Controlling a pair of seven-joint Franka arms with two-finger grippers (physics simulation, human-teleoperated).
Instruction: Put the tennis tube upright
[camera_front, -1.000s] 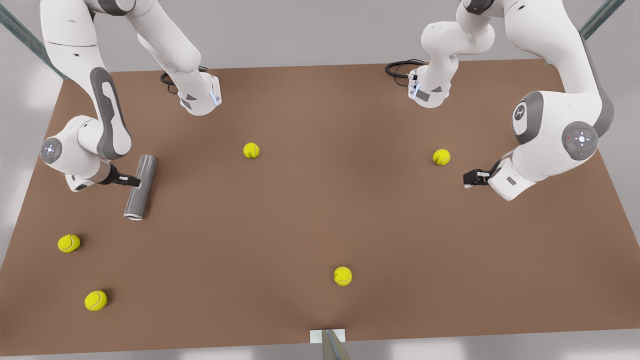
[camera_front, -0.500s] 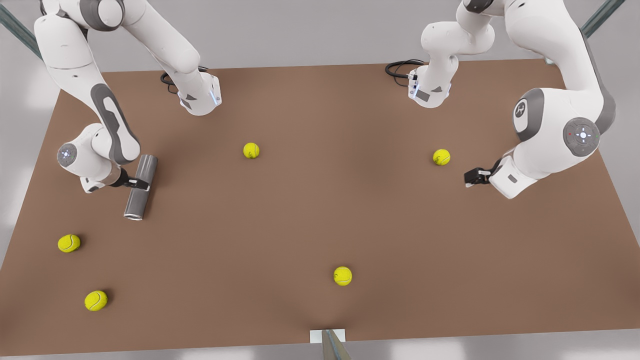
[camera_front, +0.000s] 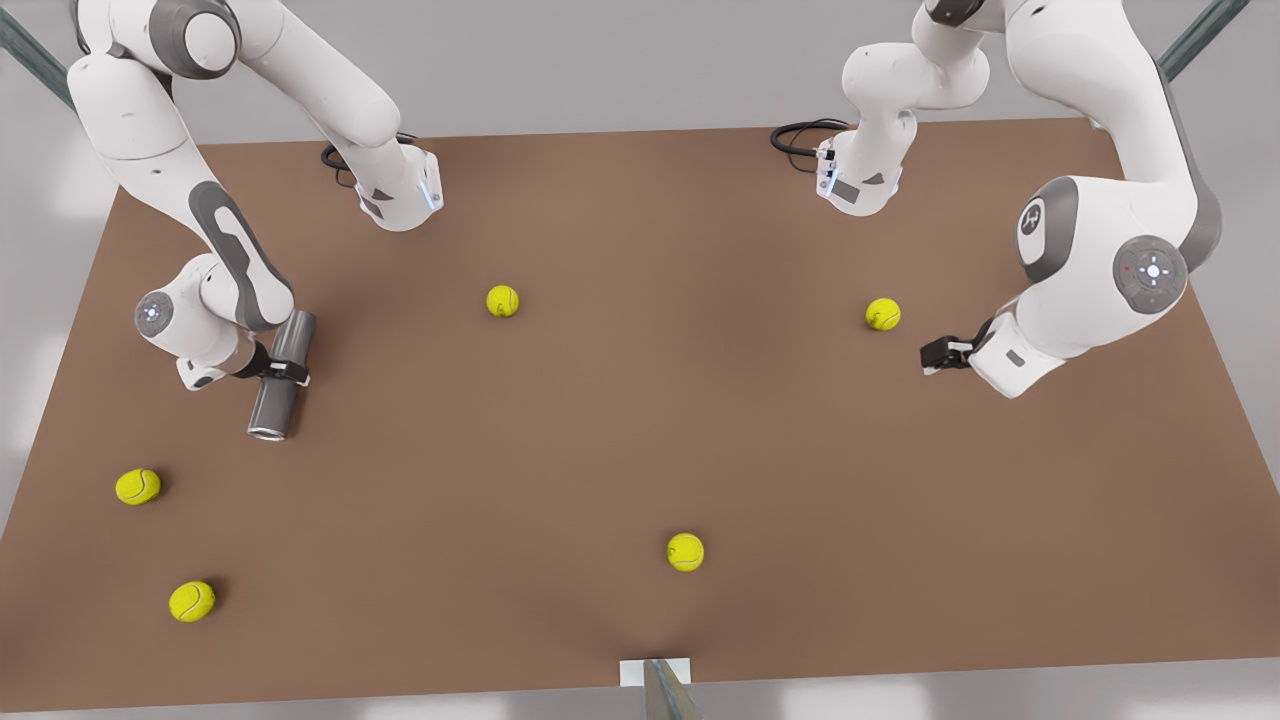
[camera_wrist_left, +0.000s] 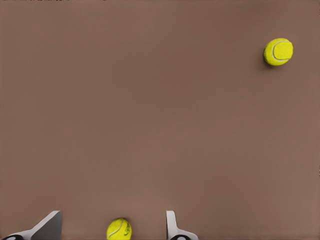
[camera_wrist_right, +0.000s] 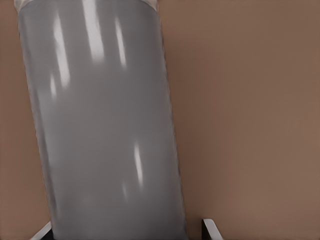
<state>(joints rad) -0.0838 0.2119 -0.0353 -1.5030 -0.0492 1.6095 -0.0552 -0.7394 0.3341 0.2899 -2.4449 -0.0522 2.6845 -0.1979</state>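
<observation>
The tennis tube (camera_front: 279, 377) lies flat on the counter (camera_front: 640, 430) at the front view's left, tennis balls (camera_front: 138, 487) scattered nearby. The right gripper (camera_front: 283, 373) straddles its middle, jaws spread. The left gripper (camera_front: 934, 356) waits at right, jaws spread.

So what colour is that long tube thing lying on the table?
Shiny grey, with white glints. The tennis tube shows best in the right wrist view.

Front cam is looking down steeply from high over the table (camera_front: 640, 420), both arms in frame. Right wrist cam is sitting v. close over the tennis tube (camera_wrist_right: 100, 130), shared w/ front view (camera_front: 280, 375). Left wrist cam is facing table, farther off.
</observation>
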